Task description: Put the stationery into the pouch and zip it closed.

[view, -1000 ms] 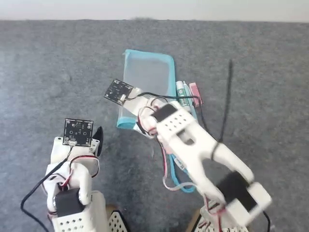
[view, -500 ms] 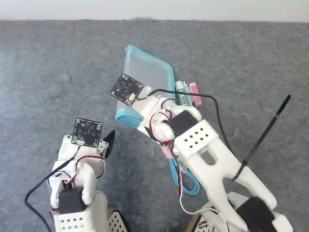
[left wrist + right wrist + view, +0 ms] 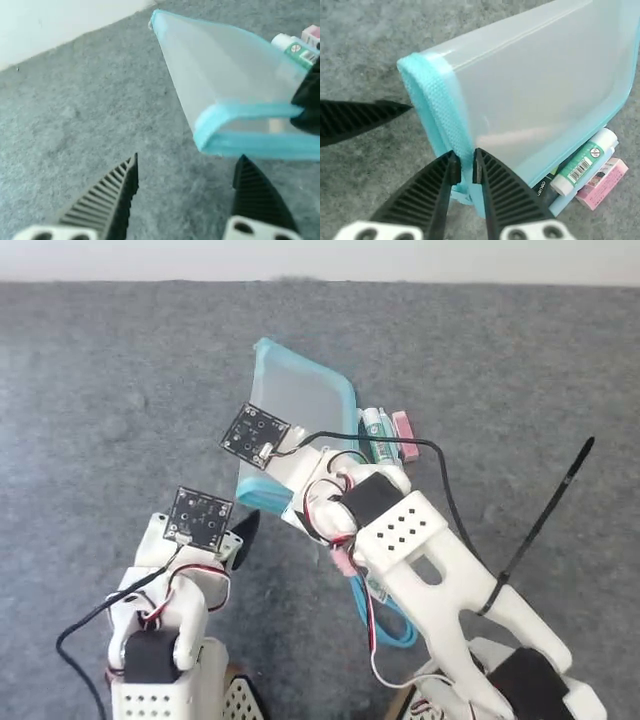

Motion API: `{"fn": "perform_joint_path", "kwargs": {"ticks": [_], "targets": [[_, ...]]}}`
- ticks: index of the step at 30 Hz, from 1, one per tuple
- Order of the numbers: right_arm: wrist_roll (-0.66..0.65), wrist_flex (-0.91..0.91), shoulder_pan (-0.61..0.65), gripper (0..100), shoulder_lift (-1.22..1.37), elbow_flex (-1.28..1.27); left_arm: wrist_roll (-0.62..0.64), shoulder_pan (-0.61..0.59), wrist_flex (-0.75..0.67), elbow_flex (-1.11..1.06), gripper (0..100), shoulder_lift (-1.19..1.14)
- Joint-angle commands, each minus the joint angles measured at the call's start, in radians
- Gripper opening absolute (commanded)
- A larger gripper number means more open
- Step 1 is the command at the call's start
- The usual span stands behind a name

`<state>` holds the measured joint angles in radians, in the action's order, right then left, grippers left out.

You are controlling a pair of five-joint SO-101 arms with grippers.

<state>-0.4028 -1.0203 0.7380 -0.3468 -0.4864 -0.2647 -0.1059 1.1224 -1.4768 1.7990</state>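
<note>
Left gripper [image 3: 186, 167], jaws open and empty, has crept toward the pouch [image 3: 298, 405], now near at the pouch's 7 o'clock; right gripper [image 3: 463, 161] pinches the pouch's teal near edge, stationery [image 3: 385, 432] lying outside at the pouch's 3 o'clock

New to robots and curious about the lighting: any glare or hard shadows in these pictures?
High view: soft, even light, no hard shadows on the table. Right wrist view: a faint pale sheen crosses the pouch near the right gripper, which pinches its edge. Left wrist view: the pouch looks milky, without a bright glare spot.
</note>
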Motion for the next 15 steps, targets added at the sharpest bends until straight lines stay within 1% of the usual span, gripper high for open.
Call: {"fn": "perform_joint_path", "kwargs": {"ticks": [1,8,15], "targets": [[0.014,-0.01,0.01,0.6,-0.059,-0.006,0.017,0.009,-0.035,0.064,29,0.02],[0.015,-0.021,0.013,0.6,-0.07,-0.028,0.037,0.006,-0.071,0.058,29,0.017],[0.031,-0.054,0.067,0.6,-0.07,-0.026,0.035,0.006,-0.071,0.047,29,0.017]]}}
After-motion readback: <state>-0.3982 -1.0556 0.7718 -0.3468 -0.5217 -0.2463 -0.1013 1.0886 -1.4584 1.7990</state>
